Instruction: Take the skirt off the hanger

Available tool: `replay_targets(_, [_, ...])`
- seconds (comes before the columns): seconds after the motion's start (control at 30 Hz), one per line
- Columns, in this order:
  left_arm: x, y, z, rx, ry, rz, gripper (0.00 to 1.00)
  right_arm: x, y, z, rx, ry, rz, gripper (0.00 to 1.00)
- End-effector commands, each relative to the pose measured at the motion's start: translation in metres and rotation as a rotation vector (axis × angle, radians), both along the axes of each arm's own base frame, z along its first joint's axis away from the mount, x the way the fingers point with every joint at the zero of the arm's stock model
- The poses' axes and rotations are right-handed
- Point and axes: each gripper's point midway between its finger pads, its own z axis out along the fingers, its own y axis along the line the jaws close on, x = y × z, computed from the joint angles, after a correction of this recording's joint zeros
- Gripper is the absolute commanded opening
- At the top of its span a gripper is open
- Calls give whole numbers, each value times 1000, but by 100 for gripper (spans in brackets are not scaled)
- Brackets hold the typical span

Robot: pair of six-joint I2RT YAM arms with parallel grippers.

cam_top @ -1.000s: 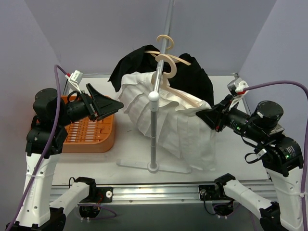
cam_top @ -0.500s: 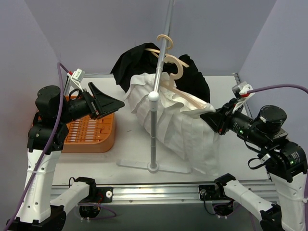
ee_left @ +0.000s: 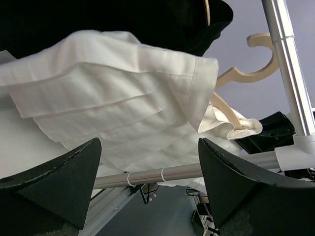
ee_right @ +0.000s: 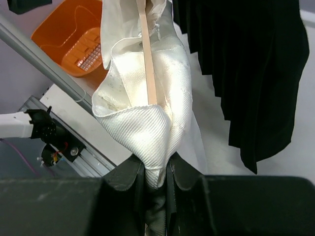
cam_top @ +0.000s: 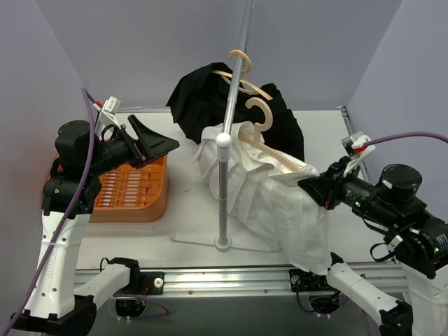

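From above, the white skirt (cam_top: 276, 199) hangs on a wooden hanger (cam_top: 269, 143) just right of the stand pole (cam_top: 223, 189), with its hem trailing toward the table's near edge. Whether the hanger's hook rests on the rail cannot be told. The right gripper (cam_top: 313, 187) is clamped on the skirt's waist at the hanger's right end. The left gripper (cam_top: 159, 144) hovers above the orange basket (cam_top: 133, 190), apart from the skirt and holding nothing. A black garment (cam_top: 210, 98) hangs behind.

In the left wrist view, both fingers (ee_left: 54, 182) stand wide apart. Beyond them lie the pleated skirt, the hanger's hook beside the pole and black cloth above.

In the right wrist view, the fingers (ee_right: 124, 181) pinch a fold of the skirt's white fabric tightly. The hanger's wooden arm runs inside the waistband just above the grip — black garment to the right, basket at upper left.
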Motion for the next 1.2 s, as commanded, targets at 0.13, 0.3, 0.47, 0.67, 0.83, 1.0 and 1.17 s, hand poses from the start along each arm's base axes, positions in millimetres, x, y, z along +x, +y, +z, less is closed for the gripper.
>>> replay_targets(0.13, [20,-1,-17,-23,24,61,86,25,31,-28,-18,117,102,0])
replay_targets(0.3, [29,-7,-26,-111,178,88,83,44,46,-42,-24,138,150,0])
replay_targets(0.47, [33,-10,-18,-223,292,114,82,68,64,-48,-14,140,176,0])
replay_targets(0.67, [42,-11,-2,-352,344,160,82,75,89,-55,-46,150,249,0])
replay_targets(0.83, [44,-13,-3,-363,343,154,82,67,113,-40,-43,60,263,0])
replay_targets(1.0, [43,-15,-5,-355,331,142,82,74,106,-24,6,18,176,0])
replay_targets(1.17, [41,-16,2,-366,326,131,82,66,112,-32,-14,31,246,0])
